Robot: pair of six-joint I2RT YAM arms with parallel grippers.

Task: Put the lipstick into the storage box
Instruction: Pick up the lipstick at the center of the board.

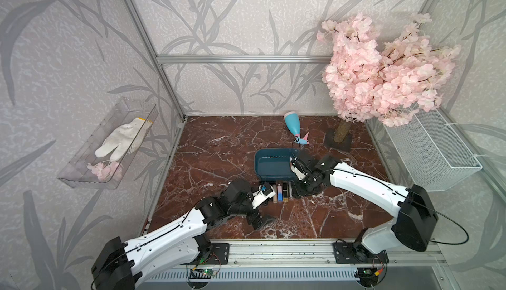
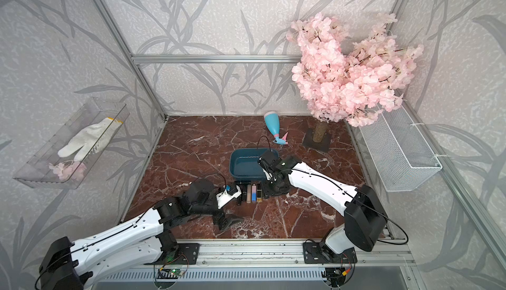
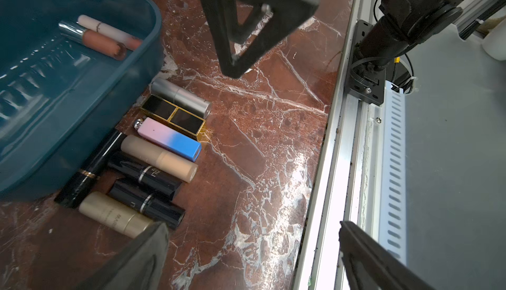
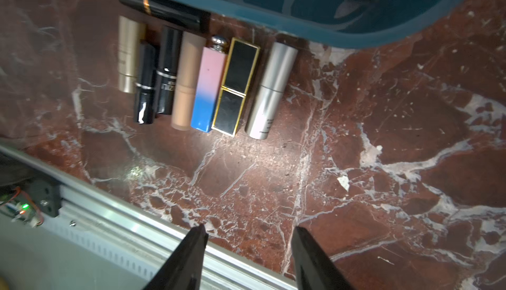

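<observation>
Beside the storage box's (image 3: 82, 132) near wall, lipsticks (image 4: 191, 83) lie in a row on the marble table (image 4: 369, 151); two more lipsticks (image 3: 104, 35) lie inside the box. Bare marble btwn row & front rail (image 4: 123, 217). Left gripper (image 3: 252, 224) & right gripper (image 4: 249, 229): fingers spread, empty.

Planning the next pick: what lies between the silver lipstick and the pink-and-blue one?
One black lipstick with gold edges lies between the silver lipstick and the pink-and-blue one. This is seen in the right wrist view.
</observation>
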